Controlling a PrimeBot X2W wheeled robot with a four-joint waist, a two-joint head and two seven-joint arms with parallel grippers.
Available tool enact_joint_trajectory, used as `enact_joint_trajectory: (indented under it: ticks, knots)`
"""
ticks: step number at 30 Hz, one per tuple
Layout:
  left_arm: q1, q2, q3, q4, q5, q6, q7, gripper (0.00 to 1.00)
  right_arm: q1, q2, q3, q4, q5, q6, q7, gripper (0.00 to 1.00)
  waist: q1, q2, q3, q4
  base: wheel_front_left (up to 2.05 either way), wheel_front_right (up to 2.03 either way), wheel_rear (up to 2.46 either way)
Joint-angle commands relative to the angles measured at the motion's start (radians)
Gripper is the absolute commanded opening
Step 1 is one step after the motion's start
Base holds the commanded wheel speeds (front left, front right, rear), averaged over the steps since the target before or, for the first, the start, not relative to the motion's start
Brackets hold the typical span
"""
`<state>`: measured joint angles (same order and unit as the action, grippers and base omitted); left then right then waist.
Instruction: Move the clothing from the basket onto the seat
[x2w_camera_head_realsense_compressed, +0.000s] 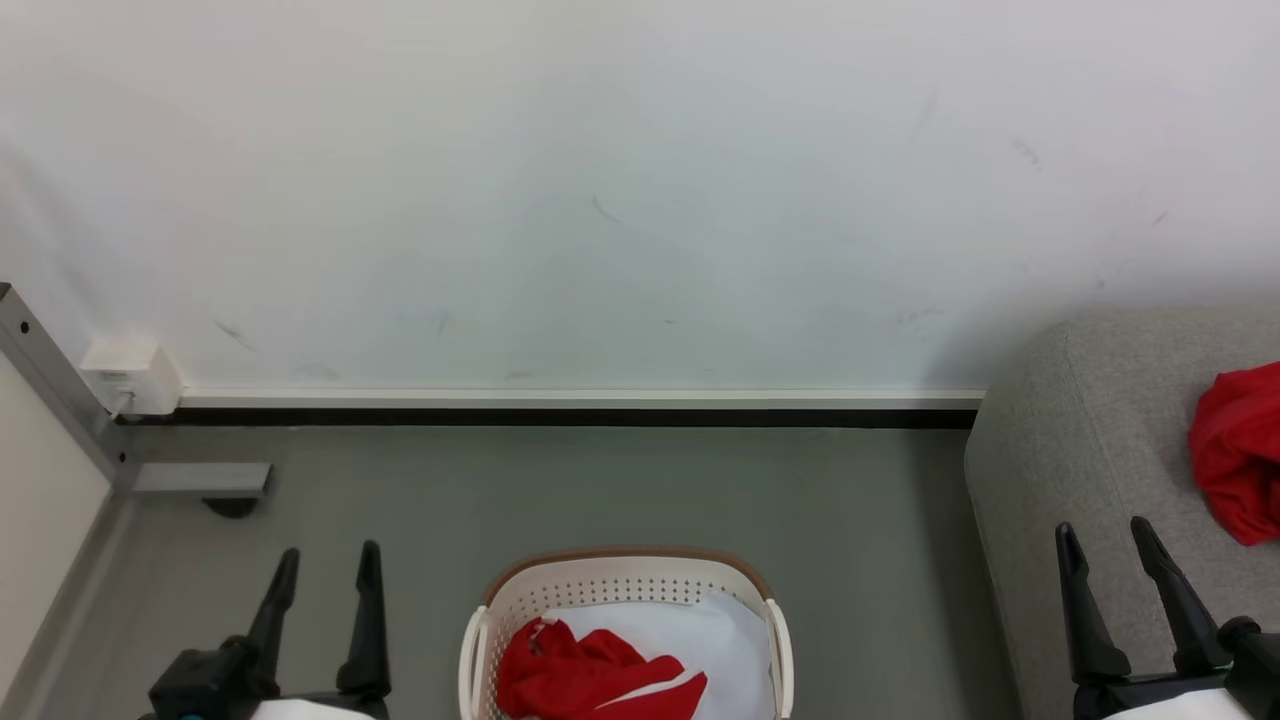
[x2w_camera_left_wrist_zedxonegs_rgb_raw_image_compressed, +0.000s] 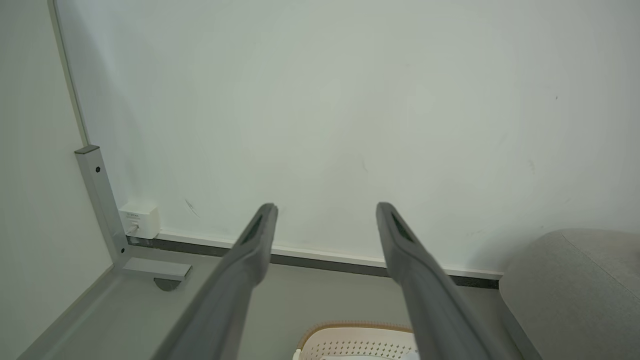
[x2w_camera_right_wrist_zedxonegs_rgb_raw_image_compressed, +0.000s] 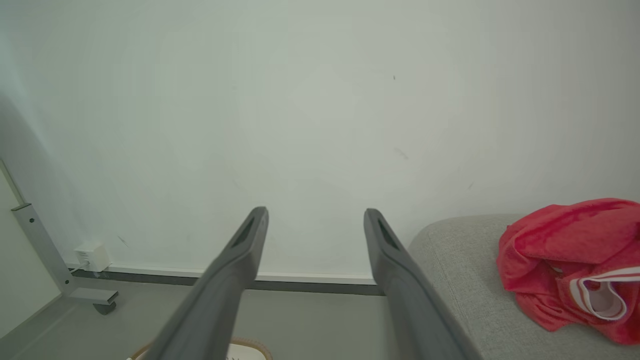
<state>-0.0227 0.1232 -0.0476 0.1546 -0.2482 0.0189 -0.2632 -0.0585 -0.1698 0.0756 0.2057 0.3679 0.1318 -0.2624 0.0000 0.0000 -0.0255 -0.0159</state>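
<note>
The cream basket (x2w_camera_head_realsense_compressed: 625, 590) with its brown rim stands on the floor at the bottom centre of the head view. Inside it lies red clothing (x2w_camera_head_realsense_compressed: 590, 680) on a white sheet (x2w_camera_head_realsense_compressed: 700, 630). Another piece of red clothing (x2w_camera_head_realsense_compressed: 1240, 450) lies on the grey seat (x2w_camera_head_realsense_compressed: 1090, 440) at the right; the right wrist view shows this clothing (x2w_camera_right_wrist_zedxonegs_rgb_raw_image_compressed: 565, 255) with white trim on the seat (x2w_camera_right_wrist_zedxonegs_rgb_raw_image_compressed: 460, 270). My left gripper (x2w_camera_head_realsense_compressed: 328, 565) is open, left of the basket. My right gripper (x2w_camera_head_realsense_compressed: 1105, 535) is open over the seat's near edge. Both hold nothing.
A white wall runs across the back with a dark skirting line (x2w_camera_head_realsense_compressed: 560, 415). A grey metal frame post with a foot (x2w_camera_head_realsense_compressed: 200, 480) and a small white box (x2w_camera_head_realsense_compressed: 130, 375) stand at the left corner. Grey-green floor (x2w_camera_head_realsense_compressed: 600, 490) lies between basket and wall.
</note>
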Motion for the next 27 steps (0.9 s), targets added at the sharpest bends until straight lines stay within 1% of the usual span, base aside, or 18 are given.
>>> enact_joint_trajectory:
  ticks: [1, 6, 12, 18, 27]
  knots:
    - [0.01, -0.004, 0.006, 0.004, 0.014, -0.005, -0.002, 1.0, -0.006, 0.0, -0.003, 0.006, -0.007, -0.002, -0.003, 1.0, 0.0, 0.0, 0.0, 0.0, 0.0, 0.0, 0.0]
    - [0.004, -0.03, 0.033, 0.018, 0.039, -0.036, -0.002, 1.0, -0.026, 0.007, 0.001, 0.013, -0.018, -0.002, -0.003, 1.0, 0.0, 0.0, 0.001, 0.001, 0.0, 0.0, 0.0]
    - [-0.004, -0.05, 0.058, 0.022, 0.062, -0.061, -0.002, 1.0, -0.029, 0.002, 0.009, 0.015, -0.014, -0.002, -0.003, 1.0, 0.0, 0.0, -0.002, 0.004, 0.0, 0.0, 0.0]
    - [-0.007, -0.061, 0.076, 0.024, 0.078, -0.079, -0.002, 1.0, -0.032, -0.002, 0.021, 0.02, -0.007, -0.002, -0.003, 1.0, 0.0, 0.0, 0.0, 0.002, 0.0, 0.0, 0.0]
    - [-0.008, -0.067, 0.092, 0.031, 0.09, -0.095, -0.002, 1.0, -0.039, -0.009, 0.033, 0.025, 0.004, -0.002, -0.003, 1.0, 0.0, 0.0, 0.007, -0.007, 0.0, 0.0, 0.0]
